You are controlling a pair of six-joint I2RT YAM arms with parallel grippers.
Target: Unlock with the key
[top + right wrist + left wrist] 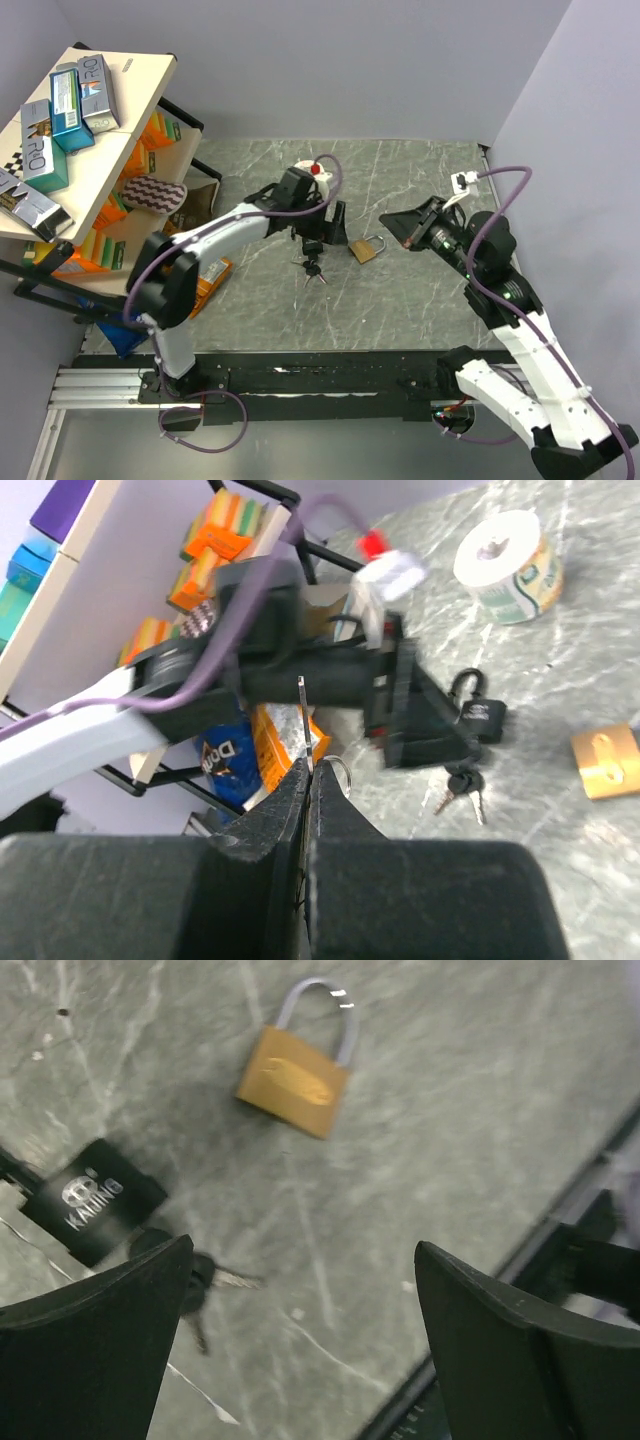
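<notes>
Only the right wrist view shows the right gripper pinched shut on a thin silver blade, while the key lies just beside the black padlock, partly hidden by a finger of the wide-open left gripper, with the brass padlock near.

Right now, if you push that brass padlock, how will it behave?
The brass padlock lies flat on its broad face, so it should slide, not roll. The table looks smooth, so it may skid or spin. Metal, so probably heavy for its size.

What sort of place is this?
Probably a robot test cell: left arm and right arm at a marble-look table, plain walls around, shelf of boxes beside.
</notes>
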